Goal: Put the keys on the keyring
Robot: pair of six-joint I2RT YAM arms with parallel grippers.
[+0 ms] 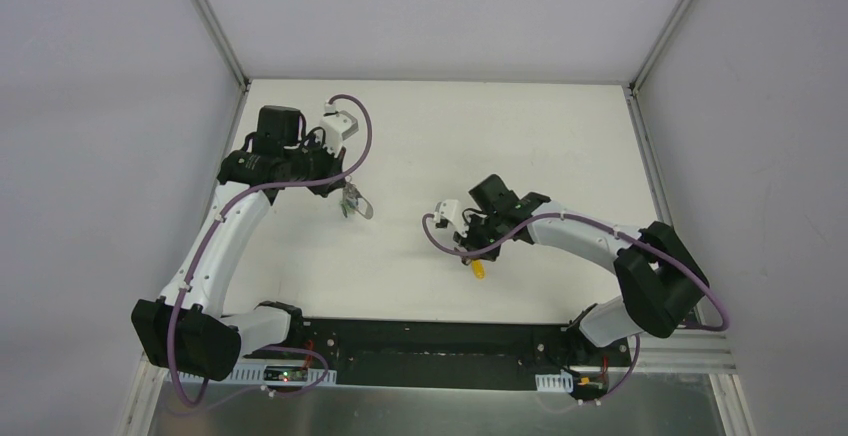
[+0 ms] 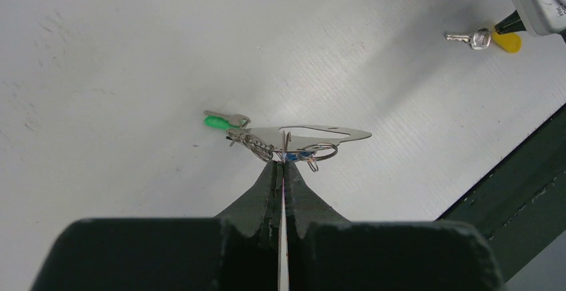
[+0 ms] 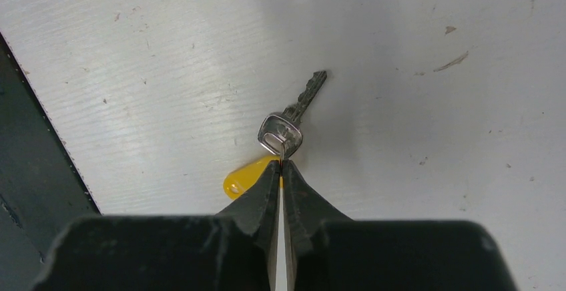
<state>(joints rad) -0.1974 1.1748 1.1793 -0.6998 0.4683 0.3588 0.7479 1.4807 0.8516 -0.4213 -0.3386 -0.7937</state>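
My left gripper point(image 1: 350, 199) is shut on the keyring point(image 2: 314, 133), a flat pale silver loop held well above the white table, seen from the left wrist with the fingertips meeting point(image 2: 285, 163). A green-headed key point(image 2: 217, 121) hangs off its left side on a short chain. A bit of blue key point(image 2: 300, 154) and small wire rings point(image 2: 322, 150) hang by the fingertips. My right gripper point(image 1: 473, 256) point(image 3: 281, 164) is shut on the thin ring of the yellow key point(image 3: 292, 117), whose yellow head point(image 3: 241, 180) pokes out left of the fingers. The yellow key also shows in the left wrist view point(image 2: 490, 39). No black key shows.
A dark rail point(image 1: 430, 341) runs along the table's near edge; it also shows in the left wrist view point(image 2: 520, 204) and the right wrist view point(image 3: 33, 137). White walls and metal posts point(image 1: 215, 26) close in the table's back and sides.
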